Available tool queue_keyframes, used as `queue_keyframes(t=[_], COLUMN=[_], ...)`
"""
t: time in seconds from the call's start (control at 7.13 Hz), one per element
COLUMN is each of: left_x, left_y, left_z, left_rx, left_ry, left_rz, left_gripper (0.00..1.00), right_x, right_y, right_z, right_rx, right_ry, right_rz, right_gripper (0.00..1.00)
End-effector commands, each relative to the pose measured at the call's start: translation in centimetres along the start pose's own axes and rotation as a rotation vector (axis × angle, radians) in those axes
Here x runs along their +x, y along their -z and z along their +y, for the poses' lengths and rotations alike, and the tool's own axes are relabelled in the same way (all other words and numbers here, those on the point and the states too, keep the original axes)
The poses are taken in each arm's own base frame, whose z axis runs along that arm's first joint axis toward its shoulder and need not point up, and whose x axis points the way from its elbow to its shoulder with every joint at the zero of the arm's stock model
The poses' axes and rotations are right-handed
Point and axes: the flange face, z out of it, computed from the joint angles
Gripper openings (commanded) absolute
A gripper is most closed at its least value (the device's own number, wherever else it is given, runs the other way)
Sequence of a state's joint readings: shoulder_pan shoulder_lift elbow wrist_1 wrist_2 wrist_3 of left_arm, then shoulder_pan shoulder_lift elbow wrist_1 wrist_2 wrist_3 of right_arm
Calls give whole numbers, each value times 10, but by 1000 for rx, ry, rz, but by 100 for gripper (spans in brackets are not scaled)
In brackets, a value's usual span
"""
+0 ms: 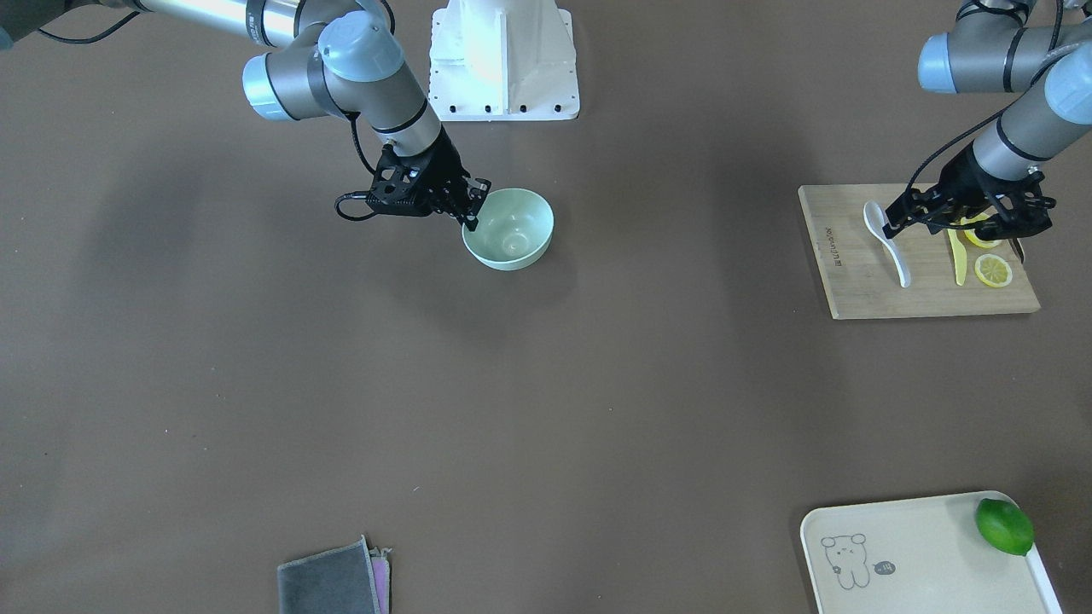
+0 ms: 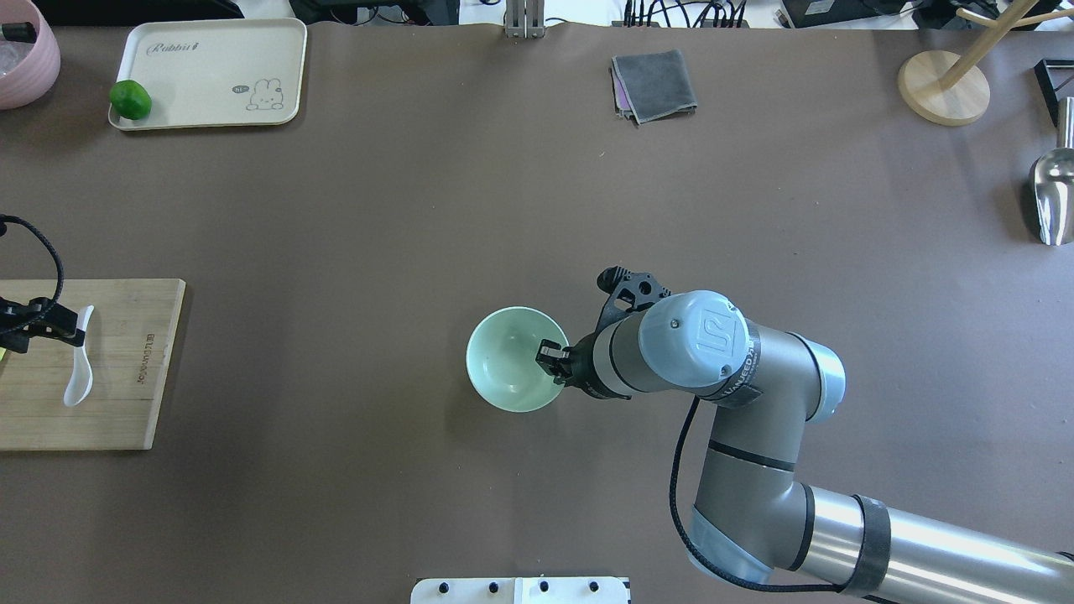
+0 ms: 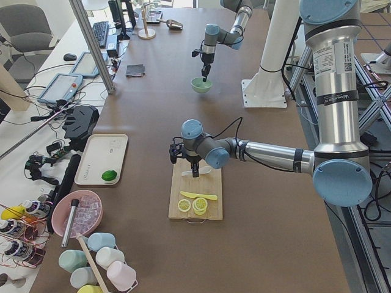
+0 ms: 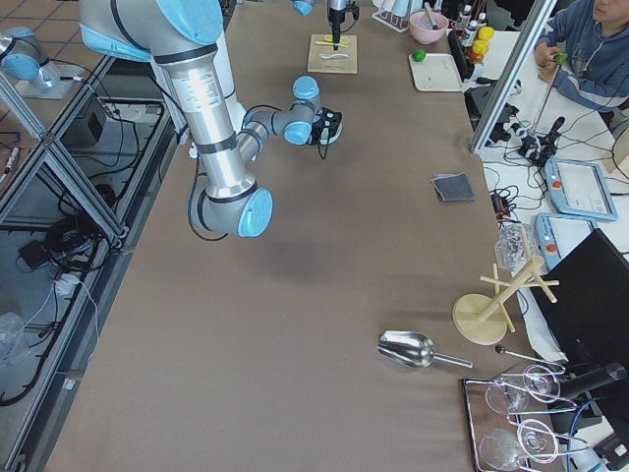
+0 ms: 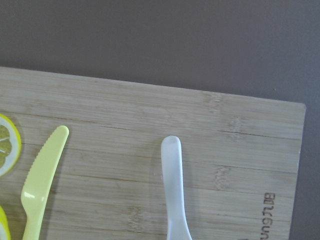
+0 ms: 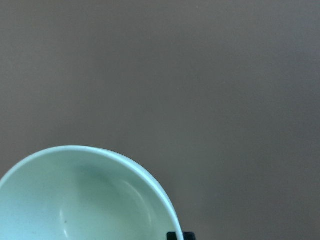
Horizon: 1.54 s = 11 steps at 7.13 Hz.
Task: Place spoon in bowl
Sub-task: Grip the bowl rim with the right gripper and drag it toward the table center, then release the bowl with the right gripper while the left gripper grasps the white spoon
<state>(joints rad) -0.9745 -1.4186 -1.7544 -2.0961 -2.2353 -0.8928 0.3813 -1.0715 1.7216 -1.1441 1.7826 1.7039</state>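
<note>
The white spoon [image 1: 887,243] lies on a wooden cutting board [image 1: 862,294] at my left end of the table; its handle shows in the left wrist view [image 5: 172,180]. My left gripper [image 1: 954,239] is open above the board, one fingertip [image 1: 891,228] right beside the spoon's scoop, and holds nothing. The pale mint-green bowl [image 1: 510,228] stands upright and empty near the table's middle. My right gripper [image 1: 471,213] is closed on the bowl's rim, with one finger inside it in the overhead view [image 2: 550,350]. The bowl also shows in the right wrist view [image 6: 85,200].
A pale yellow knife [image 1: 958,256] and lemon slices [image 1: 994,271] lie on the board beside the spoon. A cream tray [image 1: 904,554] with a lime [image 1: 1004,526] sits at the far left corner. A grey cloth [image 1: 328,584] lies at the far edge. A metal scoop [image 2: 1053,189] lies far right.
</note>
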Motion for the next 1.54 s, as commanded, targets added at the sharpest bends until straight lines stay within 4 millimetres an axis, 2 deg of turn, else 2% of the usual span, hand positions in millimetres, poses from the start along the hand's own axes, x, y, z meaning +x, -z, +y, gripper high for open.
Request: queue_keyframes(t=[0.0,0.14,0.28,0.42,0.56,0.7,0.98,1.12,1.4], left_x=[-4,-2,1,4,7,8,31,34,44], left_y=[-15,-15,-18,-21,-28,-30,-40,-41,-32], left_z=[0,-1,-3,-5,-9,-8,-5,-4,-4], left_rx=[11,12,9,8,16,18,41,46,55], left_ry=[-14,-17,-21,-23,-28,-31,11,9,-2], left_rz=[-16,-14,-13,-15,-29,-31,-15,-15,3], left_gripper=[72,69,67,66,66,60,33,0,0], right_x=[0,-3,-6,-4,-4,-8,-8,-8,-10], right_y=[-5,-4,-2,-3,-2,7,10,12,16], right_z=[10,10,10,8,6,-3,-10,-14,-20], right_rx=[-4,-4,-4,1,16,29,38,42,46], right_ry=[5,6,5,4,3,0,-5,-8,-13], right_rz=[8,2,-2,1,-2,-18,-20,-21,-26], right_gripper=[0,0,43,97,100,100,100,100,100])
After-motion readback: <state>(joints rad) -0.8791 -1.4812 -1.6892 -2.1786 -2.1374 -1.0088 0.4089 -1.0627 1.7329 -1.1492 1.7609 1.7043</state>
